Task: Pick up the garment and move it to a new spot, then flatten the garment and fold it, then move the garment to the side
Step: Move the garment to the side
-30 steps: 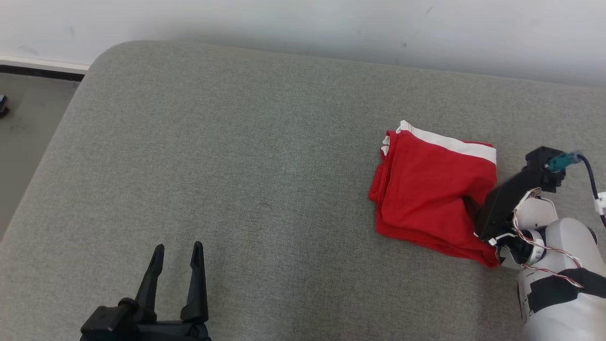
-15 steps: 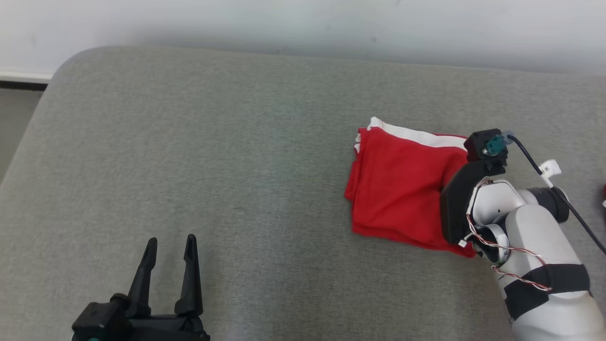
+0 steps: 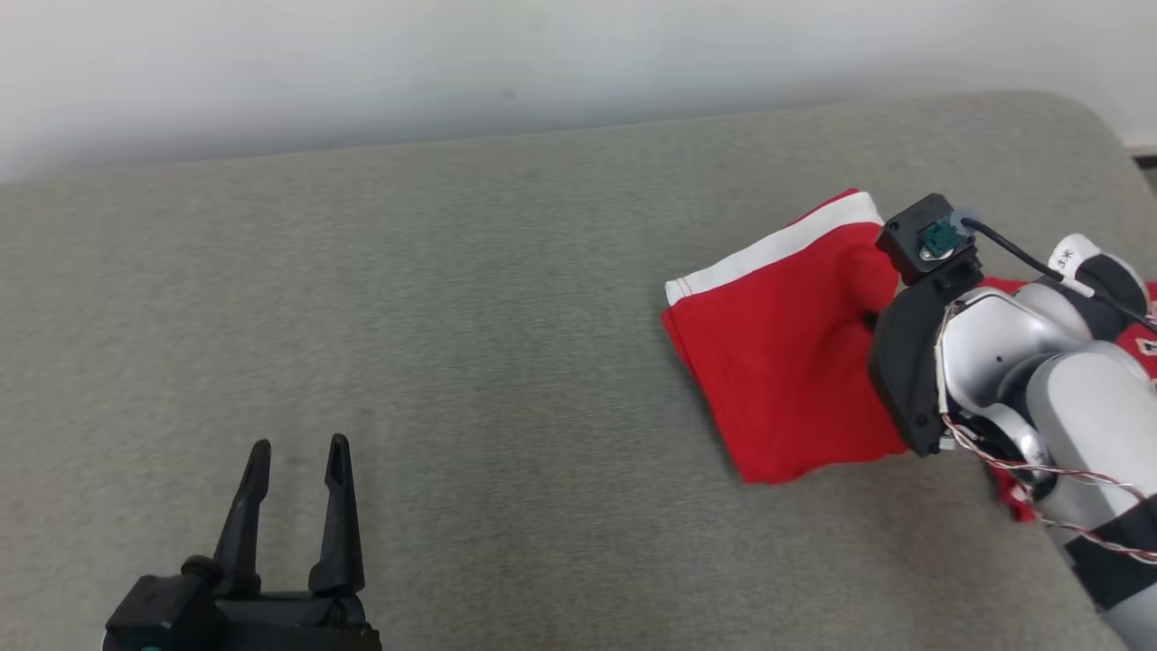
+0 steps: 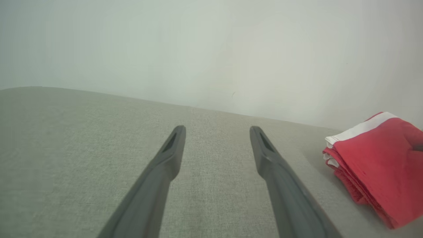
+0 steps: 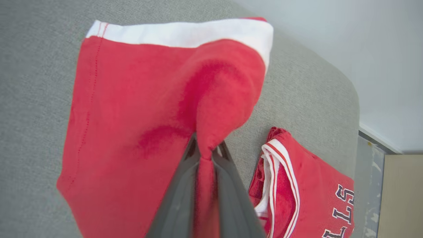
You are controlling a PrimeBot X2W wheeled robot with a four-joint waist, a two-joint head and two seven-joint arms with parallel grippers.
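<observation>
The garment point(image 3: 777, 362) is a folded red piece with a white band, held up off the grey cushion point(image 3: 452, 316) at the right. My right gripper point(image 5: 206, 145) is shut on a pinched ridge of its red cloth, which rises between the fingers. In the head view the right gripper point(image 3: 870, 316) meets the garment's right side, its fingertips hidden by the wrist. My left gripper point(image 3: 294, 452) stands open over bare cushion at the lower left, well apart from the garment. The left wrist view shows the left gripper point(image 4: 216, 132) open, with the garment point(image 4: 380, 155) off to its right.
A second red garment point(image 5: 310, 185) with white trim and dark lettering lies close beside the held one, partly behind my right arm point(image 3: 1143, 339). The cushion's rounded right end point(image 3: 1103, 136) is near, with floor point(image 5: 370, 185) beyond. A pale wall runs along the back.
The head camera has turned to the right, so the whole picture shifted. My right gripper has closed on a fold of the garment and bunched it up. The left gripper stays open.
</observation>
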